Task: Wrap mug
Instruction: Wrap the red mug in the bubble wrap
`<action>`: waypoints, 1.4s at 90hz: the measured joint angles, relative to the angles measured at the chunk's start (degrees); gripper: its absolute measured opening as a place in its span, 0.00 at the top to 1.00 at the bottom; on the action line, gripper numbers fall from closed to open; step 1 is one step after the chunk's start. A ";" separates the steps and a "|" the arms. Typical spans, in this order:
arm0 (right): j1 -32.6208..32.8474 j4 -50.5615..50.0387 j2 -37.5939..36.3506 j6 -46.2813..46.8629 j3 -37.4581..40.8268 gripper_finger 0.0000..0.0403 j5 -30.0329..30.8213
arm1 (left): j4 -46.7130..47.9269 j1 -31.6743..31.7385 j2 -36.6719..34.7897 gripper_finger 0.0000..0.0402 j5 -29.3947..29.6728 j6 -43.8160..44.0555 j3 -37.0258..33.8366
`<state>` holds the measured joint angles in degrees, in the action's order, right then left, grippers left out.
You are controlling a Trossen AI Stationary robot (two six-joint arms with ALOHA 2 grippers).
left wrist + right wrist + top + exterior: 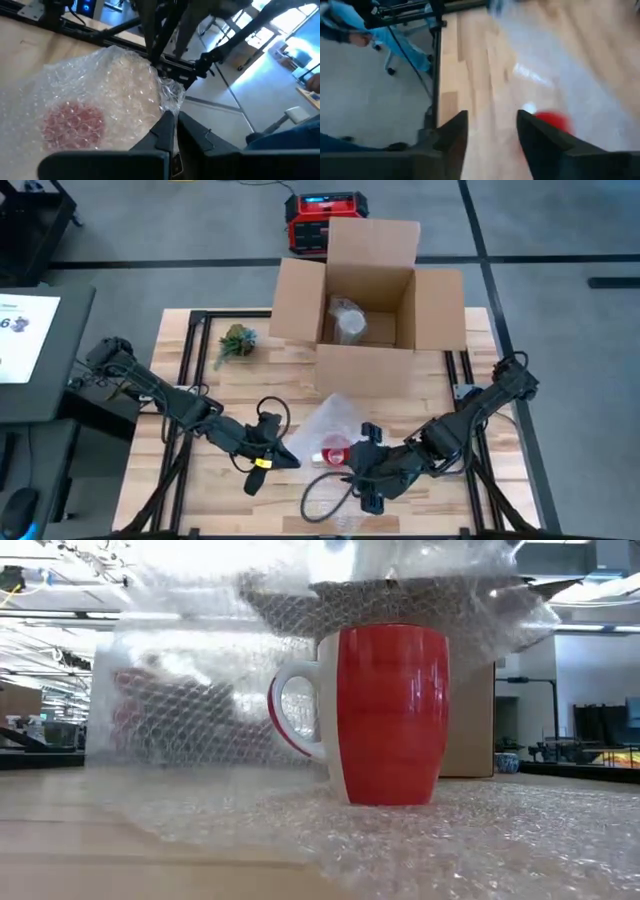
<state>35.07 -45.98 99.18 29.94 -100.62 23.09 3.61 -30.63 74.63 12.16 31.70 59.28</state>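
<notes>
Barely begun: the red mug stood upright on the bubble wrap, uncovered; left hand pinched the wrap's edge, right hand gaped beside the mug.

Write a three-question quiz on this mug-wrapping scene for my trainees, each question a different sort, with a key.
1. True or false: the red mug lies on its side.
2. What is the left pincer clamped on? A) bubble wrap B) cardboard box C) the mug's handle
3. Fill in: the right pincer hovers with its fingers ____.

Key
1. False; it stands upright on the wrap.
2. A; it pinches the sheet's edge.
3. Open; it holds nothing.
</notes>
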 joint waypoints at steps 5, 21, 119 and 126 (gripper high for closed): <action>0.04 0.02 0.11 -3.96 0.00 0.53 2.62 | -0.08 0.00 0.17 1.00 0.01 -0.01 -0.02; -1.65 0.32 0.42 -9.80 1.23 0.50 6.87 | 0.01 0.04 0.43 1.00 0.00 0.70 -0.01; 2.92 -1.54 3.52 4.52 9.34 1.00 -16.02 | 19.43 0.52 -4.73 0.73 -1.62 6.74 -0.02; 3.68 1.98 3.52 6.36 13.19 1.00 -16.16 | 19.86 0.52 -4.07 0.73 -1.62 6.78 -0.02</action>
<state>38.75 -44.00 102.69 36.30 -87.42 6.92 23.47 -30.11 70.57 10.55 38.48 59.27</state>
